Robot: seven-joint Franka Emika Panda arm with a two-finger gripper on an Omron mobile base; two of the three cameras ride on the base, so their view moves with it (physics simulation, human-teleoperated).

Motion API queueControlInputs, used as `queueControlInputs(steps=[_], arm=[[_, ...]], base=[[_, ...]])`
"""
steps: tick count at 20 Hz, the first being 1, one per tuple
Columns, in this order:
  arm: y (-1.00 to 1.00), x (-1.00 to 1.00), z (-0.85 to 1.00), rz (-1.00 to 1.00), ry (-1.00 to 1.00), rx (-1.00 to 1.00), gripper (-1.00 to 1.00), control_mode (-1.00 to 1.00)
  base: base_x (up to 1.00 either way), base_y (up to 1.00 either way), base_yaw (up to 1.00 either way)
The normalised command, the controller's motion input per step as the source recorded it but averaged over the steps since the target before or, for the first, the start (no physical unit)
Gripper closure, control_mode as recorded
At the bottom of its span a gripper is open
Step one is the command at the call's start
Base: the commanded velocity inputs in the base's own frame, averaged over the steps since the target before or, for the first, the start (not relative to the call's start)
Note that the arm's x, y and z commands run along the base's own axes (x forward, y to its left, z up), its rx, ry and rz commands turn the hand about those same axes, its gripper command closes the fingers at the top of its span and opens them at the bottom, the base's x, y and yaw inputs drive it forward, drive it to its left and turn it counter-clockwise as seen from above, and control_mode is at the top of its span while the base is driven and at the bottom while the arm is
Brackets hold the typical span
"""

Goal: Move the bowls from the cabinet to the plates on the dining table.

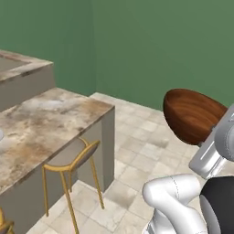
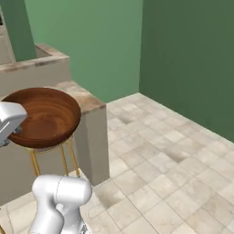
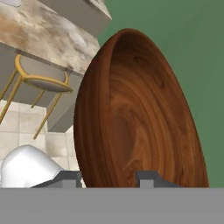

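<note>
The claw [image 3: 109,177] is pinching the rim of the reddish-brown bowl [image 3: 140,118], one finger on the outer wall and one inside. The bowl is held clear of the floor, tilted in the left base view, its inside showing in the right base view. The stone-topped surface [image 1: 41,128] lies to the left of the claw and lower than the bowl. A yellow-framed stool [image 1: 68,164] stands against its front. A pale edge [image 3: 11,2] at the far end of the surface may be a plate; the crop is too tight to confirm.
</note>
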Motion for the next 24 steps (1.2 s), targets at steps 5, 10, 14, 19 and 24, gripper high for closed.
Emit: queueControlInputs(steps=[5, 10, 14, 19, 24], arm=[[0.0, 0.0, 0.0, 0.0, 0.0, 0.0, 1.0, 1.0], [0.0, 0.0, 0.0, 0.0, 0.0, 0.0, 1.0, 1.0], [0.0, 0.0, 0.0, 0.0, 0.0, 0.0, 1.0, 1.0], [0.0, 0.0, 0.0, 0.0, 0.0, 0.0, 1.0, 1.0], [0.0, 0.0, 0.0, 0.0, 0.0, 0.0, 1.0, 1.0]], base=[[0.06, 0.04, 0.66], [0.57, 0.0, 0.67], [0.88, 0.01, 0.56], [1.0, -0.13, 0.26], [0.92, 0.0, 0.11]])
